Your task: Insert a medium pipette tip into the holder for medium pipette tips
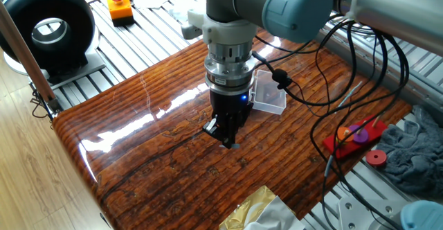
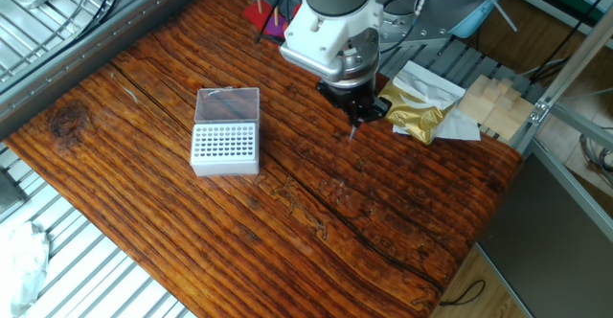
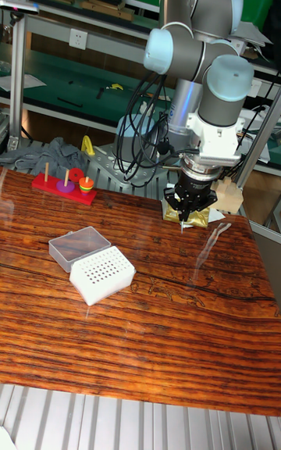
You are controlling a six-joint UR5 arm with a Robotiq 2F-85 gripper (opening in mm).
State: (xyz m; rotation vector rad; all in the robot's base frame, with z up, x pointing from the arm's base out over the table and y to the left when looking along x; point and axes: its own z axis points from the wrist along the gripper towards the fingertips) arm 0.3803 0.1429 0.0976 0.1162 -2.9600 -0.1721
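My gripper (image 2: pixel 357 115) hangs above the wooden table (image 2: pixel 316 213), shut on the medium pipette tip (image 2: pixel 351 131), which points down from the fingertips, clear of the wood. In the tall fixed view the gripper (image 3: pixel 185 212) is at the table's far side with the tip (image 3: pixel 182 224) below it. The holder (image 2: pixel 226 146), a white block with a grid of holes, stands to the gripper's left with its clear lid (image 2: pixel 228 103) folded open behind it. In one fixed view the gripper (image 1: pixel 225 137) hides most of the holder; only the lid (image 1: pixel 270 99) shows.
A gold foil bag (image 2: pixel 415 119) and wooden blocks (image 2: pixel 493 102) lie just right of the gripper. A red peg toy (image 3: pixel 64 185) and grey cloth (image 3: pixel 43 159) sit at the table's far left. Black cables (image 1: pixel 360 84) hang off the arm. An orange button box (image 1: pixel 120 7) stands beyond the table.
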